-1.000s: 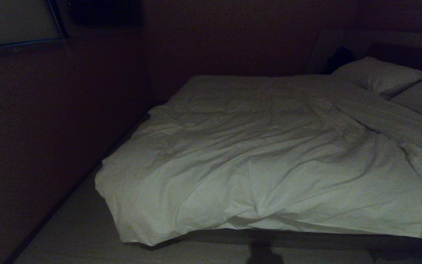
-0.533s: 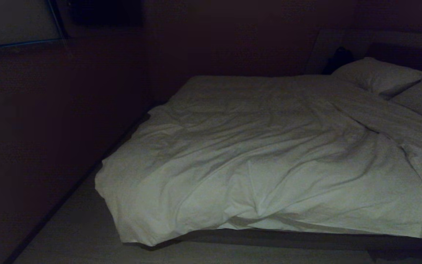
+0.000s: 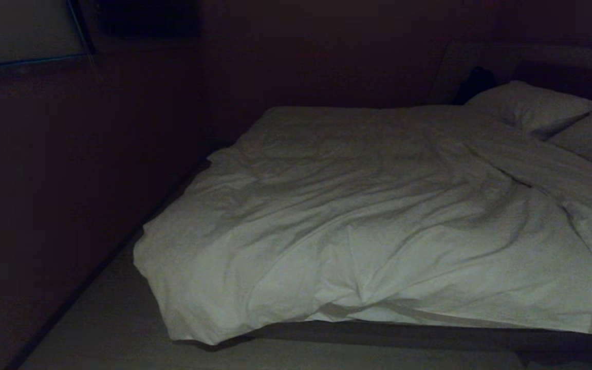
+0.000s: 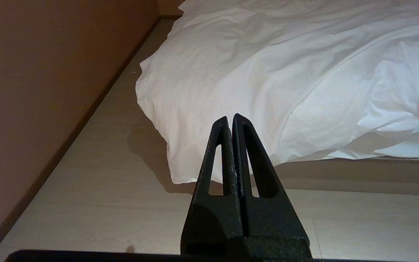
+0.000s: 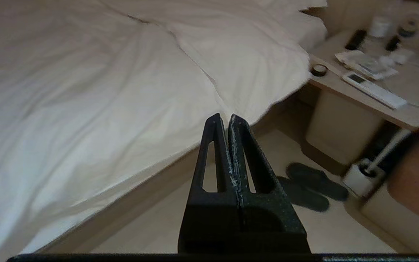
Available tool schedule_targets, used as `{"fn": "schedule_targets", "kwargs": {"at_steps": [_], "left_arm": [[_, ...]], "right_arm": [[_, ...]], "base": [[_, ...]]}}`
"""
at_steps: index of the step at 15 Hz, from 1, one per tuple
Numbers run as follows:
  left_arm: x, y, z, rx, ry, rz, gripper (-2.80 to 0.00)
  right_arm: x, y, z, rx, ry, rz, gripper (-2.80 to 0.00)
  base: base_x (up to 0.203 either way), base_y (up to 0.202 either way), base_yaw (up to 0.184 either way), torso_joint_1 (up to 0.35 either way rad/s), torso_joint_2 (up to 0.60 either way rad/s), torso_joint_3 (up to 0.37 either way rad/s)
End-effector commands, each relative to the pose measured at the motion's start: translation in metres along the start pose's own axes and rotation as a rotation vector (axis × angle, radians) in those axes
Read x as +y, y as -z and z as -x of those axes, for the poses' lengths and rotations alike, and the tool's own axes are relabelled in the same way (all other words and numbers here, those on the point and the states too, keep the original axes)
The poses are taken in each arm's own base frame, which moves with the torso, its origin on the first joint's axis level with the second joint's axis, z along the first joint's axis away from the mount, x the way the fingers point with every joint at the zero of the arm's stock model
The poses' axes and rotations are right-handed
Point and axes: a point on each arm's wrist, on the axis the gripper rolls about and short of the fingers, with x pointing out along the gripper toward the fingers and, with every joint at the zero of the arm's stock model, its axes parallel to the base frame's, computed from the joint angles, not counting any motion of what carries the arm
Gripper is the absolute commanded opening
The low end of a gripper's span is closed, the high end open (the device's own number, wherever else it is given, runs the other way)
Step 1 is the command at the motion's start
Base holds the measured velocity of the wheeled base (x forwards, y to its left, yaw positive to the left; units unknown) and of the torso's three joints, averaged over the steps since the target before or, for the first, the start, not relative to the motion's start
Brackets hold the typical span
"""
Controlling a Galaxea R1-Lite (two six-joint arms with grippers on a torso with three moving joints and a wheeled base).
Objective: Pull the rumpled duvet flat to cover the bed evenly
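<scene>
No writing or brand shows clearly enough for me to read; the small things on the counter (image 5: 395, 105) beside the bed are blurred.

My left claw (image 4: 230, 118) is closed, its two fingers pressed together, and it holds nothing. It hangs above the floor (image 4: 86, 203) near the foot corner of the bed (image 3: 429, 336), short of the duvet (image 3: 357, 231) and not touching it. My right claw (image 5: 223, 118) is closed too, fingers tight against each other and empty. It hangs above the floor by the side of the bed, near the duvet's edge but apart from it. Neither claw shows in my head view.

The duvet lies spread over the bed, wrinkled, with long creases running across it. Its foot corner droops over the mattress edge toward the floor. Near the headboard a strip of it is folded back, just below the pillows (image 3: 532, 105). A pair of dark slippers (image 5: 311, 185) sits on the floor beside the counter.
</scene>
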Motion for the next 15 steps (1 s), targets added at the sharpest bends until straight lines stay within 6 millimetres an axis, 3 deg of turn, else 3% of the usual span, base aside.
{"fn": "schedule_targets", "kwargs": {"at_steps": [1,8,15], "left_arm": [[0.0,0.0,0.0,0.0,0.0,0.0,-2.8],[0.0,0.0,0.0,0.0,0.0,0.0,-2.8],[0.0,0.0,0.0,0.0,0.0,0.0,-2.8]], "right_arm": [[-0.003,0.004,0.003,0.002,0.012,0.003,-2.8],[-0.008,-0.015,0.013,-0.045,-0.345,-0.089,-2.8],[-0.024,0.02,0.028,-0.072,-0.478,-0.107,-2.8]], "base": [[0.0,0.0,0.0,0.0,0.0,0.0],[0.0,0.0,0.0,0.0,0.0,0.0],[0.0,0.0,0.0,0.0,0.0,0.0]]}}
